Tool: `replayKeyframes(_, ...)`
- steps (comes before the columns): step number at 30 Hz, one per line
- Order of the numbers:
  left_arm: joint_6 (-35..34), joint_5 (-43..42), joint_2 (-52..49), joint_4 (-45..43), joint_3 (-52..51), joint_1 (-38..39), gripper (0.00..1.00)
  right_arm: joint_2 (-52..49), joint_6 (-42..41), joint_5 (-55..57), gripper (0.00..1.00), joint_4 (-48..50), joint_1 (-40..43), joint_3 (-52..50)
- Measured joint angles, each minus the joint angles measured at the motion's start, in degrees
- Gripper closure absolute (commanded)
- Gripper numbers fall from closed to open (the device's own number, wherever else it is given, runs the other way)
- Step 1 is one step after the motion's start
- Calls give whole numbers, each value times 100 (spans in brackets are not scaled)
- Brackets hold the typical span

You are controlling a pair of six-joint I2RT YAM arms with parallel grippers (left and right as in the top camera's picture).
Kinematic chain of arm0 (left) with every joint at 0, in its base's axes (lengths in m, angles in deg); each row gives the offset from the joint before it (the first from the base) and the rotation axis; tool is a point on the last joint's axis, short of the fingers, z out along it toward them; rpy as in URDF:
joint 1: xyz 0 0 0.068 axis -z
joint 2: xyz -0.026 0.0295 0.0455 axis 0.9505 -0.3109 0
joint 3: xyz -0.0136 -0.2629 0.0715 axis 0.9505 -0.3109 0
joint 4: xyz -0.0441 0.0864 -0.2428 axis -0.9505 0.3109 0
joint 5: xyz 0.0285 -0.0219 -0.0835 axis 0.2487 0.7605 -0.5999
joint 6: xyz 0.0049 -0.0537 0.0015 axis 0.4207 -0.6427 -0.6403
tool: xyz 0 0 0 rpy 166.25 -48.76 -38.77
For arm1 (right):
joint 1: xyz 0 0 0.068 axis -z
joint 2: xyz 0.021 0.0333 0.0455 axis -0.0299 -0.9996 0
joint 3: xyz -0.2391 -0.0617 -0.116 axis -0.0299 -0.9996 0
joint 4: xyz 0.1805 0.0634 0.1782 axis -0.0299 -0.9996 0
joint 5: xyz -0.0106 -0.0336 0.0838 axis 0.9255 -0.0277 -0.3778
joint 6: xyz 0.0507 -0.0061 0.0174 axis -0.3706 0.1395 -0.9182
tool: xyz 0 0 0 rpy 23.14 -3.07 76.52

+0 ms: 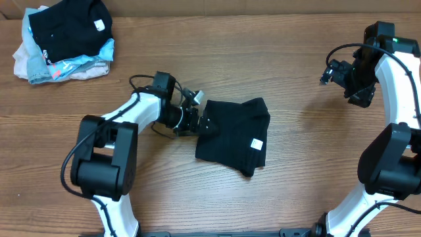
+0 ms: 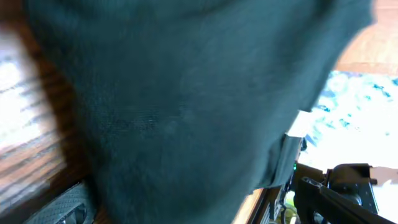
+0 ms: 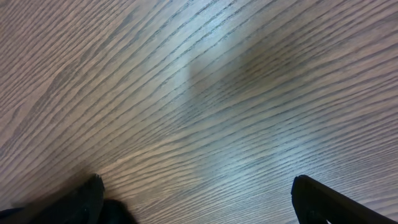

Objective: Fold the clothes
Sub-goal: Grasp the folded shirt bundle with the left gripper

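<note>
The folded black T-shirt (image 1: 233, 135) lies in the middle of the desk (image 1: 296, 197). The left tool (image 1: 199, 120), spread, sits at its left edge, and blurred dark fabric fills that wrist view. The right tool (image 1: 333, 71) hangs spread, well apart.

Brown wooden table (image 1: 296, 191), grain running side to side, pale sheen across the boards in the right wrist view. At the centre, lying directly on the wood: 1 black T-shirt (image 1: 233, 135), bunched into a rough rectangle with uneven edges, its lowest corner sagging toward 5 o'clock. Carries a small pale label (image 1: 257, 144) near its 4 o'clock corner. Far off at 10 o'clock, near the table's back edge: 1 pile of clothes (image 1: 62, 43), well apart from the T-shirt. Light-blue garment (image 1: 79, 64) and pale pink garment (image 1: 23, 60) at the bottom, touching the wood; folded black garment (image 1: 66, 29) on top, with a white tag (image 1: 99, 26).
</note>
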Motion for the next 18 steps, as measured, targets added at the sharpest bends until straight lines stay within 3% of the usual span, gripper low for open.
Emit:
replayKeyframes(2,-120,11,-83,-2,2,26,2,0,2,0,0,0,0,0)
replayKeyframes(4,-201,0,-90,-17,2,24,11,0,0,0,0,0,0,0)
replayKeyframes(6,-293,35,-131,-48,2,24,28,0,0,-2,0,-2,0,0)
replayKeyframes(9,-345,109,-221,-79,-9,24,71,0,-2,0,0,0,0,0)
replayKeyframes(11,-367,136,-262,-79,-9,24,93,0,0,0,0,0,0,0)
replayKeyframes(18,-415,323,-293,352,249,15,96,0,0,0,0,-4,-2,0)
